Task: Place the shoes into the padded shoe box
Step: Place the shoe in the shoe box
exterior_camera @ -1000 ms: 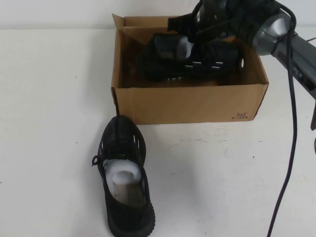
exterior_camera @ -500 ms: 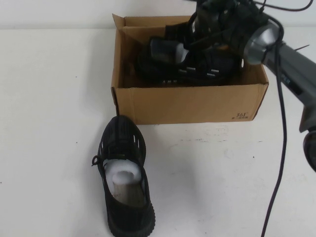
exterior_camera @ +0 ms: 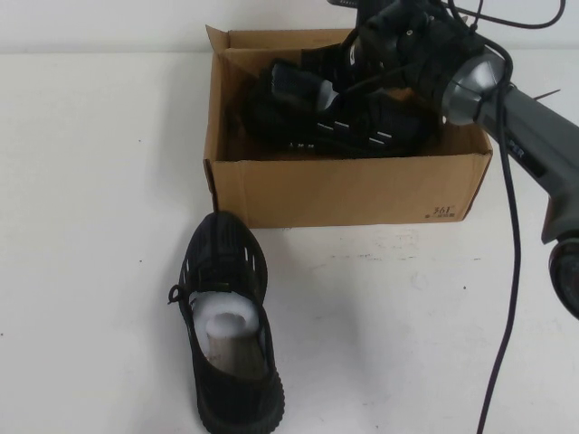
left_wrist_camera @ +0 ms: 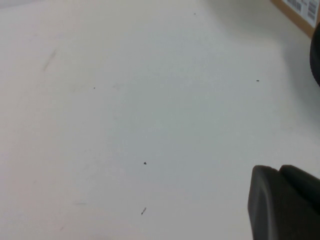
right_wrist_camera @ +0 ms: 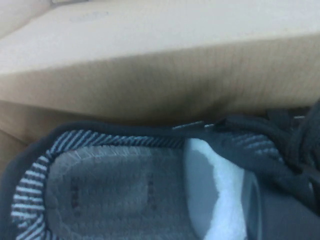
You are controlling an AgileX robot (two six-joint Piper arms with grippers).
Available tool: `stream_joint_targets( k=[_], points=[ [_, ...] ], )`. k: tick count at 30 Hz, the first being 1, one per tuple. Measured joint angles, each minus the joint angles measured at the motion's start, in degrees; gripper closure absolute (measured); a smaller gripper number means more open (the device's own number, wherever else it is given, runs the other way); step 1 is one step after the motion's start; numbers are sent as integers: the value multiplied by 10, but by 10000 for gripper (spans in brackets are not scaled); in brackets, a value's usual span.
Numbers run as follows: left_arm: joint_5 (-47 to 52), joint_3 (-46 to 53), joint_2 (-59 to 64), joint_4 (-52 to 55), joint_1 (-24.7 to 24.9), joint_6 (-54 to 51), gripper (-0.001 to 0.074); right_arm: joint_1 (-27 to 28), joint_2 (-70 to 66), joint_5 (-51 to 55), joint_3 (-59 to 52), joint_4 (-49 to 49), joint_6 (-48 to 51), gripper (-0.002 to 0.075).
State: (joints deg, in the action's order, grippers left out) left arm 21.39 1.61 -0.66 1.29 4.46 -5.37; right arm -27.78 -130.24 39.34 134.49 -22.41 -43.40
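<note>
The brown cardboard shoe box stands at the far middle of the white table, flaps open, and one black knit sneaker already lies inside it on its side, sole toward the near wall, so the task looks about half done. The right arm reaches in over the far right corner of the box, and the right gripper sits low over that sneaker's collar; its claw is closed and appears to be pinching the shoe, though the right wrist view shows only the shoe's opening, its white stuffing and the box's inner wall. The second sneaker stands on the table just in front of the box, toe toward it, untouched. The left gripper hangs over bare table, out of the high view, its claw closed and empty. Small dark print marks the box's near right corner, seemingly digits, too small to read; the insole lettering is illegible.
</note>
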Motion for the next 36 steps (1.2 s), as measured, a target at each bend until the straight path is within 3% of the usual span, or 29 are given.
stream_joint_targets(
  k=[15, 22, 25, 31, 36],
  points=[
    [0, 0, 0, 0, 0, 0, 739, 0, -29, -31, 0, -42, 7, 732],
    [0, 0, 0, 0, 0, 0, 739, 0, -29, -31, 0, -45, 57, 729],
    [0, 0, 0, 0, 0, 0, 739, 0, -28, -31, 0, -43, 69, 662],
    [0, 0, 0, 0, 0, 0, 739, 0, -17, -27, 0, -40, 77, 352],
    [0, 0, 0, 0, 0, 0, 739, -6, 11, 14, 0, -35, 87, 337]
  ],
)
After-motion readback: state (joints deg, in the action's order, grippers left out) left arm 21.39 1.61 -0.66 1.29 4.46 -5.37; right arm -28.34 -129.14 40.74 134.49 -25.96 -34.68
